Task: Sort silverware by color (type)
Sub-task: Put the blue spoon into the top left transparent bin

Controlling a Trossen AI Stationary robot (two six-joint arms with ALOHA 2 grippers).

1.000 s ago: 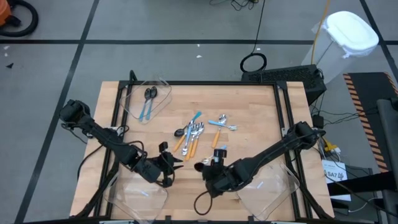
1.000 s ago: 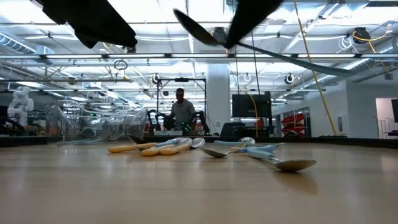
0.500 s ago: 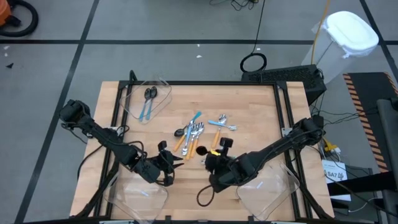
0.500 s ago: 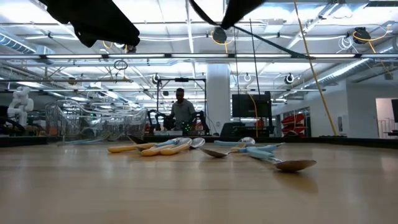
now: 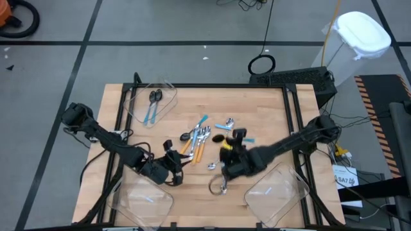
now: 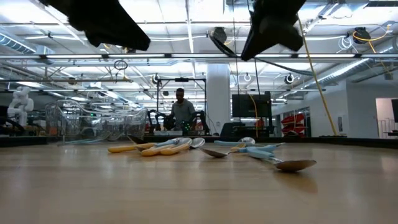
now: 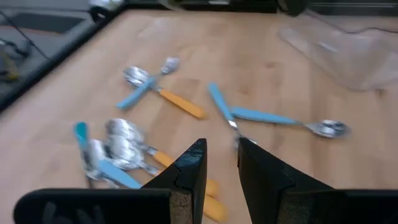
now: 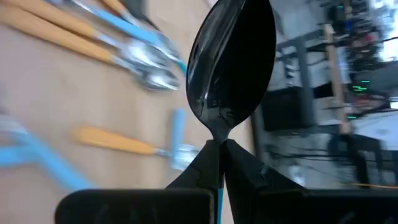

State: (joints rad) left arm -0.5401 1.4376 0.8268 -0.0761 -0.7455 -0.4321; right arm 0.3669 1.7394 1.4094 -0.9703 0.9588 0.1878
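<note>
A pile of spoons (image 5: pixel 199 138) with light-blue and orange handles lies on the middle of the wooden table. My right gripper (image 5: pixel 223 142) hangs above the table just right of the pile, shut on a spoon with a black bowl (image 8: pixel 233 56). My left gripper (image 7: pixel 221 163) hovers near the pile's near-left side. Its fingers stand a little apart with nothing between them, and more spoons (image 7: pixel 236 115) lie ahead of it. Two spoons (image 5: pixel 153 102) lie in a clear bin (image 5: pixel 168 102) at the far left. My right gripper pinches the black spoon between its two fingers at the neck (image 8: pixel 216 138), where the bowl meets the handle. The bowl sticks out beyond the fingertips, and the light-blue handle (image 8: pixel 220 186) runs back between the fingers. The spoon is lifted clear of the table.
Empty clear bins stand at the near left (image 5: pixel 144 202) and near right (image 5: pixel 276 199) corners. Two silver spoons lie on the wood below the right gripper. A black frame (image 5: pixel 292 109) runs along the table's edges.
My right gripper has carried the black spoon from near the table's front edge toward the far edge and a little right, beside the pile. It has turned, but the bowl still points left. The spoon stays lifted.
</note>
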